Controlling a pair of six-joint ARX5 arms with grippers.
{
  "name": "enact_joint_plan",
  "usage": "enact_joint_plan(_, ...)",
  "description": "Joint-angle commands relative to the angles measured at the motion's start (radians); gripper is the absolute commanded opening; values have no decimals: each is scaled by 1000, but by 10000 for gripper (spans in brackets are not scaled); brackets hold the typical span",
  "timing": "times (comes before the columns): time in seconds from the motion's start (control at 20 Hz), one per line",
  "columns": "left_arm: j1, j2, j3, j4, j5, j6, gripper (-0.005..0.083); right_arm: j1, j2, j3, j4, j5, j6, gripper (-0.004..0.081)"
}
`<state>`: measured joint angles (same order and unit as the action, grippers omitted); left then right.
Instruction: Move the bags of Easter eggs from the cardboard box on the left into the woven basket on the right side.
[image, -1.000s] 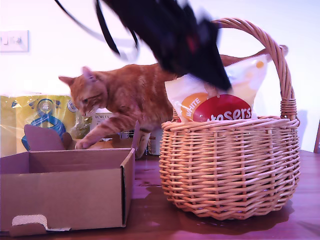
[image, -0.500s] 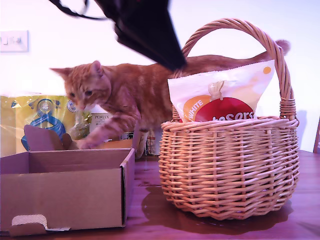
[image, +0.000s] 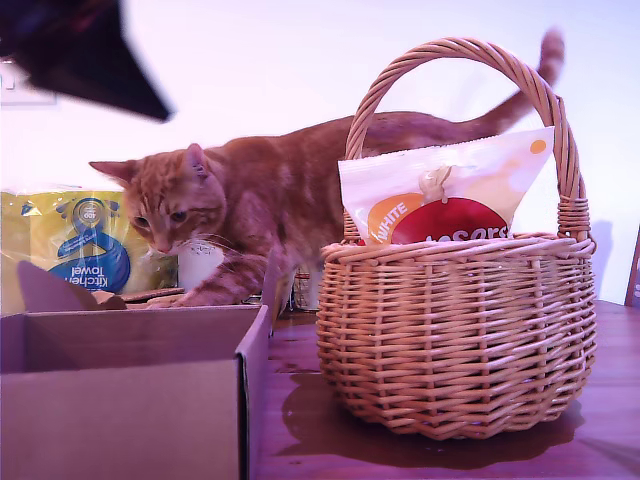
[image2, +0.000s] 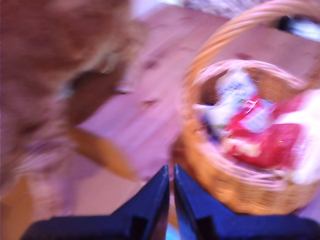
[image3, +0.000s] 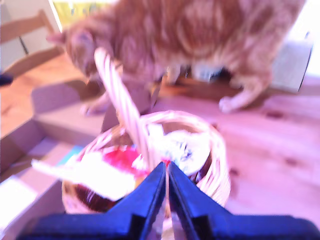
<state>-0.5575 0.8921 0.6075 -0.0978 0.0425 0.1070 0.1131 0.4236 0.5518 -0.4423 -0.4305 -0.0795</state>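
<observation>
The woven basket (image: 460, 340) stands at the exterior view's right, with a red-and-white Maltesers bag (image: 445, 200) upright in it under the handle. The cardboard box (image: 120, 400) fills that view's lower left; its inside is hidden. A blurred black arm (image: 80, 50) hangs in the upper left corner. My first gripper (image2: 170, 175) is shut and empty, beside the basket (image2: 235, 190), which holds red (image2: 270, 145) and white bags. My second gripper (image3: 166, 172) is shut and empty above the basket (image3: 215, 170) and its bags (image3: 90, 175), with the box (image3: 45, 130) beyond.
A ginger cat (image: 260, 200) stands behind the box and basket, head low over the box's far edge, front paw on it. A yellow kitchen towel pack (image: 90, 240) leans against the wall. A wooden chair (image3: 25, 30) shows beyond the table.
The black arm swung from the Maltesers bag in the basket to the exterior view's upper left. The cat stepped toward the box and lowered its head. The box sits nearer the camera.
</observation>
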Motion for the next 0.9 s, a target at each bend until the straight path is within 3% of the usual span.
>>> enact_joint_plan(0.0,9,-65,-39,60,-60,-24,-24,5,-5,13,33,10,-4,-12)
enact_joint_plan(0.15,10,-172,-105,105,-140,-34,-24,5,-5,13,56,15,1,-12)
enact_joint_plan(0.85,10,-211,-108,-18,-141,-29,-24,5,-3,13,-68,15,0,-12)
